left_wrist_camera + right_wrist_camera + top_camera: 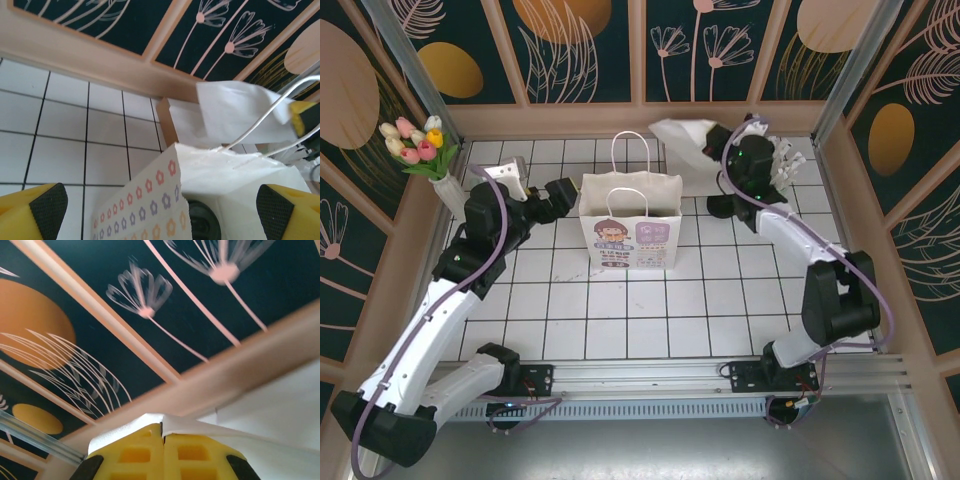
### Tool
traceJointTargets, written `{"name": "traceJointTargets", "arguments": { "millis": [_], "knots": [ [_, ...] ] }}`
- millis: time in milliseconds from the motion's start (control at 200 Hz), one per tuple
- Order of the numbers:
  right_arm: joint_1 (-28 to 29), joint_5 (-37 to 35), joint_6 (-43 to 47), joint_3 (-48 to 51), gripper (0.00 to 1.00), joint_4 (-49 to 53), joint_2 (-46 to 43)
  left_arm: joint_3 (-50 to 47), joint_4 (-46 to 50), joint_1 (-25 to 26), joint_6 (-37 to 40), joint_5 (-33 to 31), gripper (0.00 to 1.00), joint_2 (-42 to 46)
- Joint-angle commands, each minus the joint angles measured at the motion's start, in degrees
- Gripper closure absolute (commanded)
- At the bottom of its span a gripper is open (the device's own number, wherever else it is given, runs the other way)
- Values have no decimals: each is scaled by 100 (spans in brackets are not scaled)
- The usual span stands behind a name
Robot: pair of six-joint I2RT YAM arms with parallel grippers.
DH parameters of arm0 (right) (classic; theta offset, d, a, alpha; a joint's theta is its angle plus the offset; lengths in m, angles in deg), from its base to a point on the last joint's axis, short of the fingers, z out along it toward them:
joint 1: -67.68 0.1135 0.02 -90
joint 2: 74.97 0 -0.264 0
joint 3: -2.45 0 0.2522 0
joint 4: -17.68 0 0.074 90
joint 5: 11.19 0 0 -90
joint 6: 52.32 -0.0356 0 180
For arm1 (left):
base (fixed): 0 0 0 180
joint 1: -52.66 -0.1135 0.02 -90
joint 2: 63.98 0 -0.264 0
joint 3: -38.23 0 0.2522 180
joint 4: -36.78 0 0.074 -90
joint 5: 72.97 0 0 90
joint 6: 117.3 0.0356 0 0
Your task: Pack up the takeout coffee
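The takeout coffee [202,227] shows as a dark round lid low inside the white printed paper bag [630,228], seen past the bag's flowered side wall [145,205]. My left gripper [160,212] is open, its fingers wide apart on either side of the bag's near corner; from above the left gripper [564,194] sits just left of the bag's rim. At the back right, my right gripper [163,432] is shut on a white paper sheet [260,425], which hangs lifted behind the bag [685,150].
A cup of white sticks [788,162] stands by the right arm at the back right. A vase of tulips [420,145] is in the back left corner. The bag's wire-thin handles [638,165] stand upright. Wooden walls close three sides.
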Motion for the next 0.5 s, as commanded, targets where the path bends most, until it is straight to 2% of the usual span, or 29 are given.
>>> {"name": "traceJointTargets", "arguments": {
  "millis": [0, 115, 300, 410, 495],
  "knots": [
    [-69, 197, 382, -542, 100, 958, -283, 252, -141, -29, 437, -197, 1, -15],
    [-33, 444, 193, -1034, 100, 1566, -584, 517, -308, -29, 932, 54, 2, -115],
    [98, 547, 404, -1649, 100, 2362, -1247, 752, -733, -29, 1678, 767, 2, -316],
    [370, 450, 713, -2145, 100, 2990, -1530, 885, -756, -29, 2039, 1380, 2, -467],
    [591, 406, 822, -2576, 100, 3461, -1633, 920, -820, -28, 2359, 1546, 1, -545]
  ]
}}
